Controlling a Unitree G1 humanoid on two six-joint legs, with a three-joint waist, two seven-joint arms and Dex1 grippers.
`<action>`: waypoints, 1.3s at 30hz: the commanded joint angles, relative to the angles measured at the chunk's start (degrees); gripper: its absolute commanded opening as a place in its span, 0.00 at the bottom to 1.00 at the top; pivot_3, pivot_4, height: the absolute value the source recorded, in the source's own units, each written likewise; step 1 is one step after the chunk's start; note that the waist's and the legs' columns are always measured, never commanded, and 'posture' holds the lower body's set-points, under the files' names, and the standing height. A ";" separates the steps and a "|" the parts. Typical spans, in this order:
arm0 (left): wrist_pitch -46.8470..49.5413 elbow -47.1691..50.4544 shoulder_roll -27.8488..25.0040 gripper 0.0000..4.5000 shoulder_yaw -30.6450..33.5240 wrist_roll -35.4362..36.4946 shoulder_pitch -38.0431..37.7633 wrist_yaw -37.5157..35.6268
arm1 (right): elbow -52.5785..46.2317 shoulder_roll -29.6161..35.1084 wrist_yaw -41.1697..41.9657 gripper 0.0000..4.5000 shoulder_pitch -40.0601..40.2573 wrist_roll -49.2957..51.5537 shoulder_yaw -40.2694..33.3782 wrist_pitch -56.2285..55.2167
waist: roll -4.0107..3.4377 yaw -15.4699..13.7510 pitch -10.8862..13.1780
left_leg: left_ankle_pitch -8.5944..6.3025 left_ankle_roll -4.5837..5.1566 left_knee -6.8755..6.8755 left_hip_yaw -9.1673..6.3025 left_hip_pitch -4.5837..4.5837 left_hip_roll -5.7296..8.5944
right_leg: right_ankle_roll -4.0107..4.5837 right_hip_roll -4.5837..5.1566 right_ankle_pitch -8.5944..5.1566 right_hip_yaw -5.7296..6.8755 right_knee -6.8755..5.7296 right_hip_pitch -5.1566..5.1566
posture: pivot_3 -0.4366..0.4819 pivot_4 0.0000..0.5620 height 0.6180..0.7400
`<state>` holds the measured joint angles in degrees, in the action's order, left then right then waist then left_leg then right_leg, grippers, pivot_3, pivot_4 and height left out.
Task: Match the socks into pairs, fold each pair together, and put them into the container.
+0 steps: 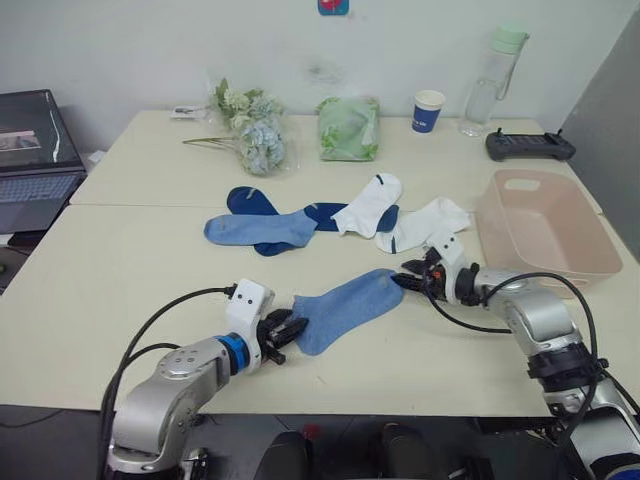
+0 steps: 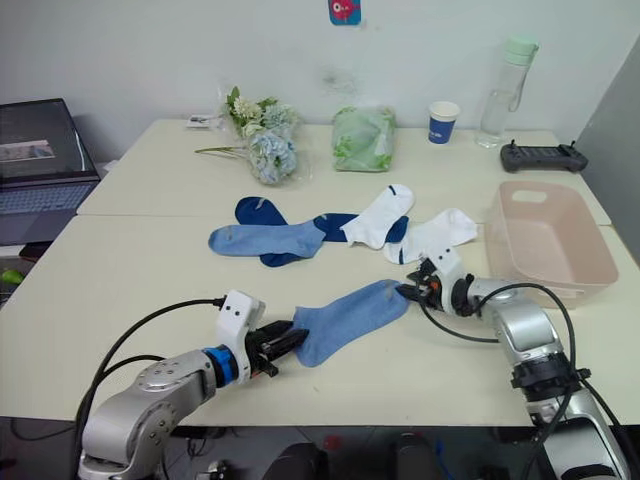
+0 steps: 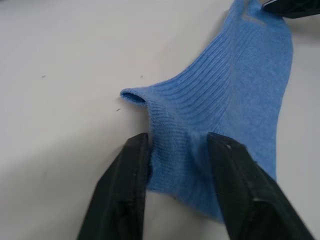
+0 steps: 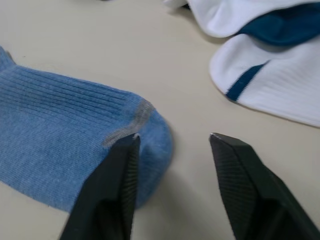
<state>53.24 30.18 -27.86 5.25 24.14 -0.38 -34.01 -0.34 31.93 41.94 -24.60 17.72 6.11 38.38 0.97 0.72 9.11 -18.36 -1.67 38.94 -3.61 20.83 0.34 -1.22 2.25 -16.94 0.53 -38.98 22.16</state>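
The left hand (image 1: 285,330) has its two black fingers partly open around the ribbed cuff end of a light blue sock (image 1: 345,308), the fabric bunched between them in the left wrist view. That sock lies flat and slanted on the cream desk (image 1: 130,270), near its front edge. At the sock's other end, the right hand (image 1: 412,277) is spread open: one finger (image 4: 107,192) rests on the toe beside a grey seam line, the other finger stands on bare desk, and nothing is clamped between them.

Just beyond the right hand lies a white sock with a navy stripe (image 1: 425,222), next to a second white sock (image 1: 368,204) that overlaps a dark navy sock (image 1: 325,214). Further left, another light blue sock (image 1: 262,229) lies across a second navy sock (image 1: 250,203).

The pale pink tub (image 1: 545,232) sits at the desk's right side, near the right arm. At the back stand a blue paper cup (image 1: 428,111) whose white print cannot be read, a clear bottle with a green cap (image 1: 493,80), a green cloth bundle (image 1: 349,128), a bunch of flowers (image 1: 252,125) and a black controller (image 1: 530,146). A laptop (image 1: 35,160) sits at the far left.
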 commanded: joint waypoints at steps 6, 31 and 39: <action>-18.36 -17.51 -11.64 0.78 -4.86 -2.06 13.90 -19.83 | -16.22 0.56 -3.30 0.82 10.40 5.30 -5.23 9.00 | -0.03 -0.48 0.01 | 0.00 0.00 -0.01 0.10 0.01 0.04 | 0.00 0.00 0.00 -0.07 0.09 -0.01 | 0.48 0.27 1.00; -34.85 -46.38 -5.27 0.02 -20.01 -12.73 33.96 -38.66 | -16.95 -8.70 -11.04 0.00 10.38 6.05 -4.18 11.21 | -0.02 1.04 0.02 | -0.01 0.05 0.00 0.09 0.02 0.02 | -0.01 -0.16 0.00 -0.09 0.00 0.06 | 0.48 0.27 1.00; -10.83 -25.68 -3.16 0.01 -16.01 -4.06 23.91 -28.91 | -6.28 -8.76 -8.30 0.00 0.30 3.93 -2.02 6.24 | -0.07 1.07 0.05 | -0.01 0.05 0.00 0.02 0.02 -0.01 | -0.01 -0.13 0.00 -0.07 0.00 0.06 | 0.48 0.27 1.00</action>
<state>36.15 -1.30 -32.19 -12.98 16.74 24.42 -66.58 -7.77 23.62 32.63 -21.84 21.96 3.64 46.71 0.90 1.79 9.15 -18.36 -1.62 38.94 -3.59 20.85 0.34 -1.22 2.13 -16.94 0.45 -39.00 22.22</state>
